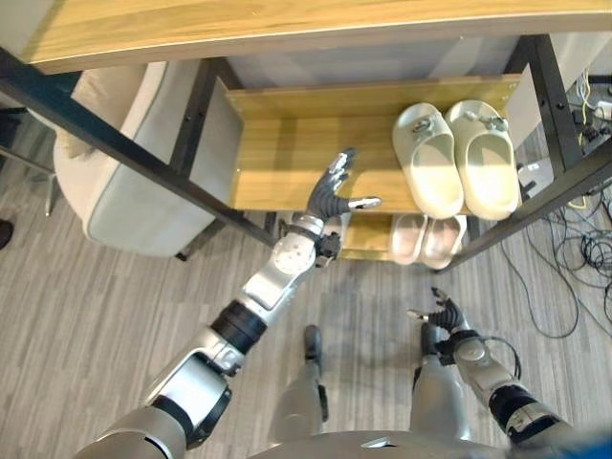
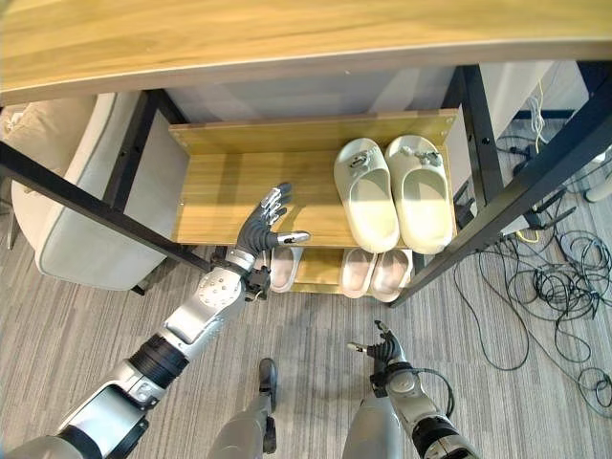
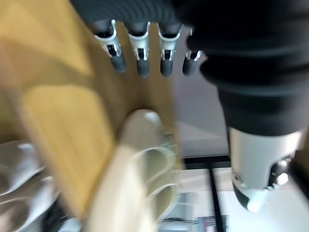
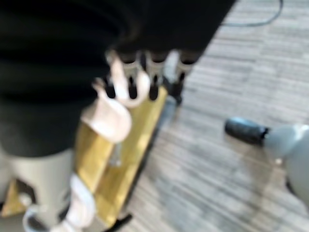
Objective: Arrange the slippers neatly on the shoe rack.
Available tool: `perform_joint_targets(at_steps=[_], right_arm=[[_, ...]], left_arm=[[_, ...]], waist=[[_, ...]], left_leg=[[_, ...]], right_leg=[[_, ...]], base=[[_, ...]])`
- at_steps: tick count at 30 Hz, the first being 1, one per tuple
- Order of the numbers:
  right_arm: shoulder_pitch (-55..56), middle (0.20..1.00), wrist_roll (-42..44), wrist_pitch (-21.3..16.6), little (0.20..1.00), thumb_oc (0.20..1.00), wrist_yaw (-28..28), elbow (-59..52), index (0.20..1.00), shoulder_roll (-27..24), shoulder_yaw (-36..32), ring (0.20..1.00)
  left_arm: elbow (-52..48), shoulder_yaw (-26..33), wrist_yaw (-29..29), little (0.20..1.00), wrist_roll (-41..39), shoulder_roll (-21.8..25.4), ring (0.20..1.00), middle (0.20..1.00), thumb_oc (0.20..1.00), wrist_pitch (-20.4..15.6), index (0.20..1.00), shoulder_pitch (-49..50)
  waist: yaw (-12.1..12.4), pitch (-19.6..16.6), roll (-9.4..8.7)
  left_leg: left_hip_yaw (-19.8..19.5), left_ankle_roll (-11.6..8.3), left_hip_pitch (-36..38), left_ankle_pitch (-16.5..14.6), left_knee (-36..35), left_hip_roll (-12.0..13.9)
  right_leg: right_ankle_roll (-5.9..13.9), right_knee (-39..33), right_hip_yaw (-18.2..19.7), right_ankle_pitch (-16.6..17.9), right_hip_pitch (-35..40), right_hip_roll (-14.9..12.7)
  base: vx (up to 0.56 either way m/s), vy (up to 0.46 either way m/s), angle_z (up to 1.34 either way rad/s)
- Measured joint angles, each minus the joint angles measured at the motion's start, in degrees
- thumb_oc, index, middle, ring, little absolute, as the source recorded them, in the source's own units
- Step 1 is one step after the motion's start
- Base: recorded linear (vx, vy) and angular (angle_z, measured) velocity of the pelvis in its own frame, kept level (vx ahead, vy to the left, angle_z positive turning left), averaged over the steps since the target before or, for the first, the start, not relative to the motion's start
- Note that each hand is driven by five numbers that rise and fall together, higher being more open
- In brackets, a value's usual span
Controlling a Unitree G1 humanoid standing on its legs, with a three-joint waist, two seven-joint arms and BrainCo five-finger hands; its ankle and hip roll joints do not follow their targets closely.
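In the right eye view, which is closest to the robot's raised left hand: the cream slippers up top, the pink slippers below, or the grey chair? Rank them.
From the left hand, over the upper shelf:
1. Pink slippers, lower shelf: one of them sits just beside the hand, the others further right.
2. Cream slippers, upper shelf, to the right.
3. Grey chair, off to the left, beyond the rack's frame.

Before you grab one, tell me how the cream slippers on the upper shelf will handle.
The cream slippers look like thick moulded foam, so probably light and slightly springy. They lie flat on the upper shelf, unlikely to roll or tip. The smooth surface may slip in the open left robot hand.
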Motion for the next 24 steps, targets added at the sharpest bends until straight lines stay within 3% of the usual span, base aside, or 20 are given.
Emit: perform_joint_targets(at_steps=[10,13,22,24], right_arm=[[2.9,1.000,-1.9,0.1,1.000,1.000,0.9,2.0,1.000,1.7,-0.8,1.000],[2.7,1.000,-2.9,0.2,1.000,1.000,1.5,2.0,1.000,1.8,-0.9,1.000],[4.2,1.000,-5.1,0.6,1.000,1.000,2.8,1.7,1.000,1.7,-1.0,1.000],[7.2,1.000,-7.6,0.0,1.000,1.000,4.0,-4.4,1.000,-1.3,-0.8,1.000]], left_arm=[[-11.2,7.0,-5.8,1.000,1.0,6.7,1.000,1.000,1.000,-0.1,1.000,16.9],[-11.6,7.9,-7.0,1.000,1.1,8.2,1.000,1.000,1.000,0.0,1.000,20.2],[-14.6,19.0,-12.1,1.000,4.8,12.0,1.000,1.000,1.000,1.4,1.000,41.3],[-13.1,20.6,-12.8,1.000,7.1,12.3,1.000,1.000,1.000,0.8,1.000,44.1]], waist=[[2.9,-5.3,0.17],[4.4,-5.8,0.08],[6.3,-7.2,-1.07],[6.7,-7.2,-1.60]], left_leg=[[-1.3,-0.60,2.8,-1.2,0.0,0.9],[-1.6,-0.65,2.7,-1.2,0.0,1.1],[-1.9,-0.92,3.5,-1.6,0.0,1.1],[-1.8,-0.97,3.1,-1.7,0.0,1.2]], right_leg=[[0.01,-6.3,-2.1,1.6,6.7,1.4],[-0.15,-6.4,-2.3,1.7,6.8,1.7],[-0.08,-7.6,-2.9,1.7,8.4,1.7],[-0.12,-6.9,-2.7,1.4,7.8,1.7]], base=[[0.05,-0.014,0.06],[0.04,0.000,0.03],[0.01,0.004,0.02],[0.00,0.003,-0.02]])
